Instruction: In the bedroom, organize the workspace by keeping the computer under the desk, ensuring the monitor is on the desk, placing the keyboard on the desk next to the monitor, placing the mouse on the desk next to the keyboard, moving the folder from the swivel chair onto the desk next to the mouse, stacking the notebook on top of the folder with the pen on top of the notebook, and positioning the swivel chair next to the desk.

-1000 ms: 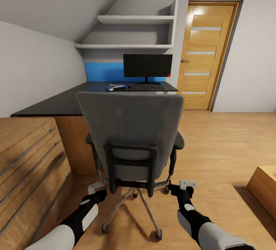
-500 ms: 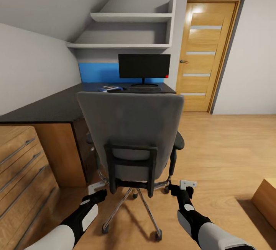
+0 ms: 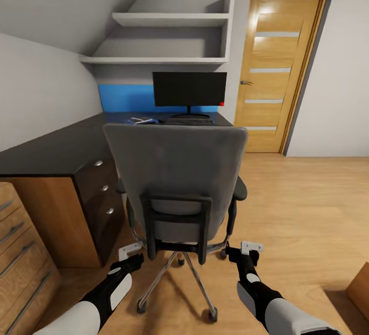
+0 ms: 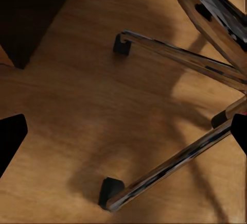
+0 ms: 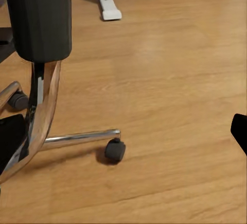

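While both grippers, left (image 3: 124,253) and right (image 3: 250,248), gape empty behind the chair (image 3: 177,181), you nudge it deskward (image 3: 51,145).

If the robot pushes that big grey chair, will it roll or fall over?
The swivel chair will probably roll easily: it has casters on a smooth wooden floor. Tipping seems unlikely, since its metal legs spread wide. It may spin sideways if pushed off-centre.

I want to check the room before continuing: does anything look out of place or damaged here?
Nothing looks damaged or spilled. The grey upholstered swivel chair stands upright facing the glossy black desk, and the wide black monitor stands upright on it.
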Tool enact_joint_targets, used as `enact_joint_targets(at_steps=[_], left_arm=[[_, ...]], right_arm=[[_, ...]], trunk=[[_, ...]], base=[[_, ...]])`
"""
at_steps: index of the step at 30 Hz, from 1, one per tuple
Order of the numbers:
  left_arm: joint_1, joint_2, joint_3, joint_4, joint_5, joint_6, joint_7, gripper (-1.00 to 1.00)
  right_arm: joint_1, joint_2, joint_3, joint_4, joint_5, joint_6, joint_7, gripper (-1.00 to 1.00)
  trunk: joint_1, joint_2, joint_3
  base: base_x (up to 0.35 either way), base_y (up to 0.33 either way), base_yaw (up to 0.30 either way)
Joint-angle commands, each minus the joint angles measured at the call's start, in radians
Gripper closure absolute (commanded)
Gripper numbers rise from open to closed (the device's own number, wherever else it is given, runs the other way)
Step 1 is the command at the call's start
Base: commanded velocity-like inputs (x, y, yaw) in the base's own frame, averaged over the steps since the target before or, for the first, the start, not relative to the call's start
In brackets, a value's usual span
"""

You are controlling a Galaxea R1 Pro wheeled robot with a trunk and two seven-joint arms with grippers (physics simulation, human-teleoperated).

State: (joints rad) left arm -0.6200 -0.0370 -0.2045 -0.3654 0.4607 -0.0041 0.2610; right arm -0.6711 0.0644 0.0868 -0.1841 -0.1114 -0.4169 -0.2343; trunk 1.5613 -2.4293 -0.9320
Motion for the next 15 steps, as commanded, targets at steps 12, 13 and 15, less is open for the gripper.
enact_joint_targets(at_steps=[12,13,15], left_arm=[[-0.001,0.000,-0.012,-0.003,0.004,-0.001,0.004,-1.00],[-0.001,0.000,-0.012,-0.003,0.004,-0.001,0.004,-1.00],[-0.001,0.000,-0.012,-0.003,0.004,-0.001,0.004,-1.00]], right_arm=[[-0.001,0.000,0.016,0.000,-0.005,-0.002,-0.002,-1.00],[-0.001,0.000,0.016,0.000,-0.005,-0.002,-0.002,-1.00],[-0.001,0.000,0.016,0.000,-0.005,-0.002,-0.002,-1.00]], trunk=[[0.000,0.000,-0.002],[0.000,0.000,-0.002],[0.000,0.000,-0.003]], base=[[0.279,-0.150,0.218],[0.251,-0.151,0.226],[0.249,-0.151,0.195]])
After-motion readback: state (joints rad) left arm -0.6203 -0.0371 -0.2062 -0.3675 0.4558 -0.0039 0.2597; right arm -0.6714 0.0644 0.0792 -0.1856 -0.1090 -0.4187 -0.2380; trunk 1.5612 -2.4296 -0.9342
